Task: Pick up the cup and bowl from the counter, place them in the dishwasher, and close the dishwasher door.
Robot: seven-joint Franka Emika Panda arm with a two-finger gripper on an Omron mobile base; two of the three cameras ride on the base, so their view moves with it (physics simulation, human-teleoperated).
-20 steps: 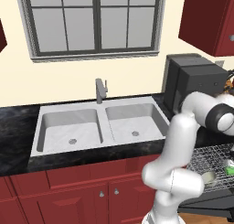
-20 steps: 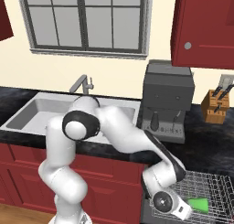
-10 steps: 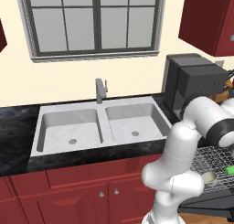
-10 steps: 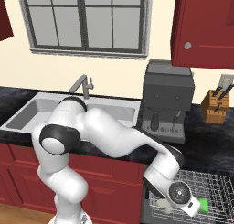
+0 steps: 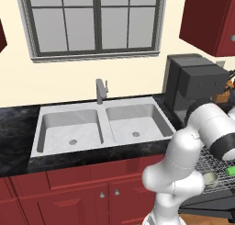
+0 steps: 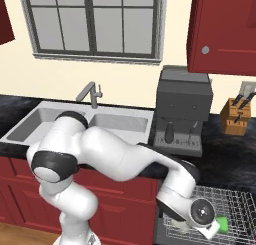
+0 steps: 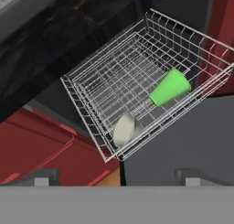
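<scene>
Since the earlier frame our gripper [image 7: 117, 177] had shifted sideways above the rack [image 7: 91, 97], fingers apart on nothing, cup [image 7: 170, 87] and bowl [image 7: 124, 130] lay inside the rack.

— Where do the cup [image 7: 170, 87] and the bowl [image 7: 124, 129] lie?
— Both lie in the rack [image 7: 98, 96] of the dishwasher [image 6: 235, 209], apart from each other, the cup on its side.
— And the counter [image 6: 227, 154]?
— It runs above the rack. The coffee machine [image 6: 182, 109] stands on it, right of the sink [image 5: 98, 125], with the knife block [image 6: 236, 115] further right.
</scene>
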